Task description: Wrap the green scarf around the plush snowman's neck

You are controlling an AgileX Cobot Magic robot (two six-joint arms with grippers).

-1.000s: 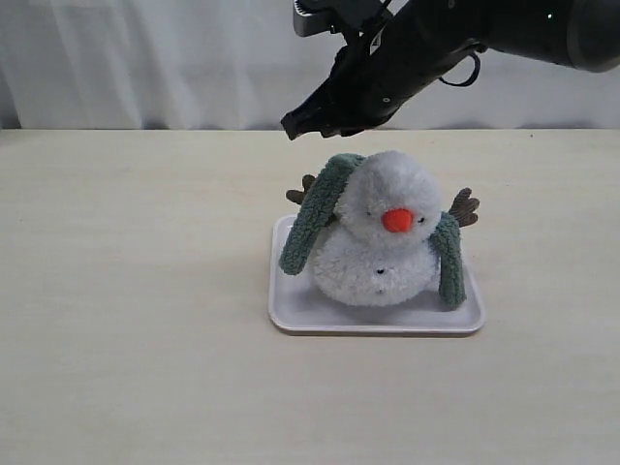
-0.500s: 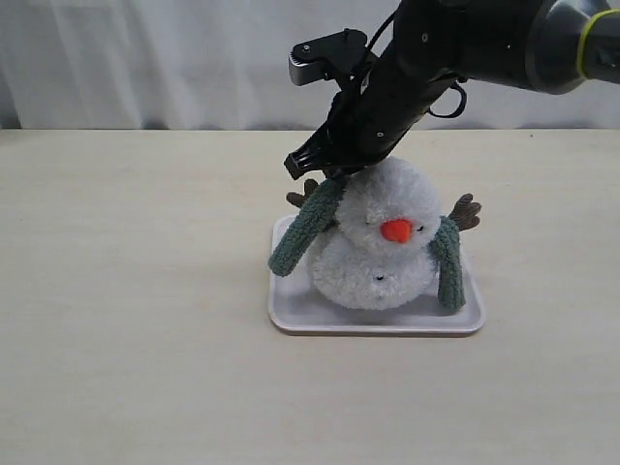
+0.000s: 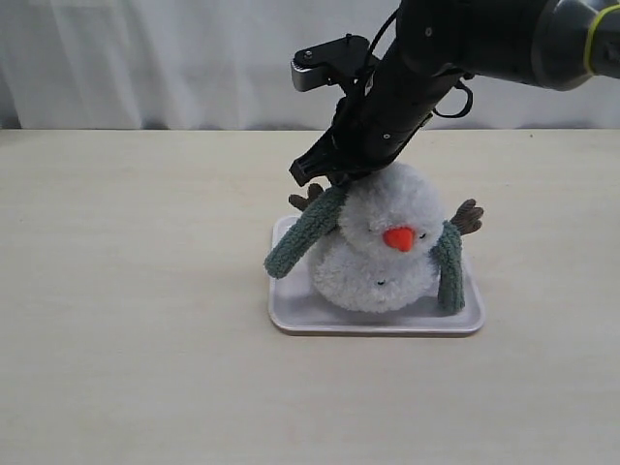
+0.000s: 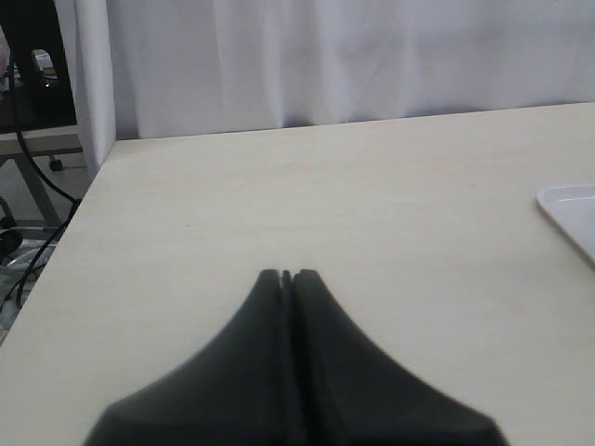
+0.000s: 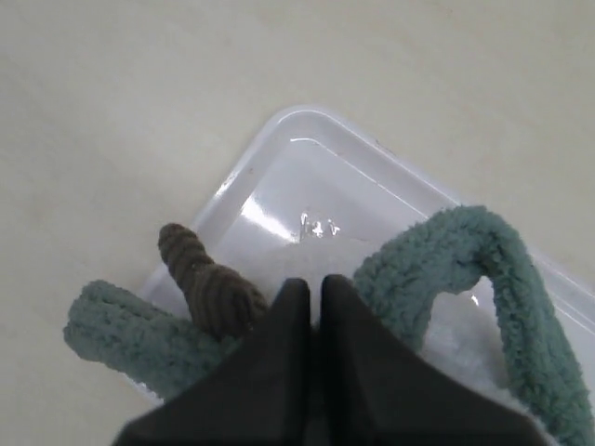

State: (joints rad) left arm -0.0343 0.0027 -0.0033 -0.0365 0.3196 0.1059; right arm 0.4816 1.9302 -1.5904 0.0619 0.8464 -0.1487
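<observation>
The plush snowman [image 3: 386, 254] sits upright in a white tray [image 3: 291, 315]. The green scarf [image 3: 303, 235] passes behind its head. One end hangs out past the tray's left edge and the other end hangs down the snowman's right side [image 3: 448, 269]. My right gripper [image 3: 315, 175] is shut, with its tips pressed down at the back left of the head, next to the scarf [image 5: 465, 249] and a brown twig arm [image 5: 203, 277]. Nothing is between its fingers [image 5: 314, 286]. My left gripper [image 4: 286, 276] is shut and empty over bare table, out of the exterior view.
The tray's rim [image 5: 279, 172] shows just beyond the right fingertips, and one tray corner [image 4: 572, 209] shows in the left wrist view. A white curtain [image 3: 145, 58] hangs behind the table. The table's edge and some cables [image 4: 37, 214] lie near the left arm.
My right gripper has come down from above the snowman to the back left of its head. The head has sunk forward a little. The scarf's left end has swung outward and lower.
</observation>
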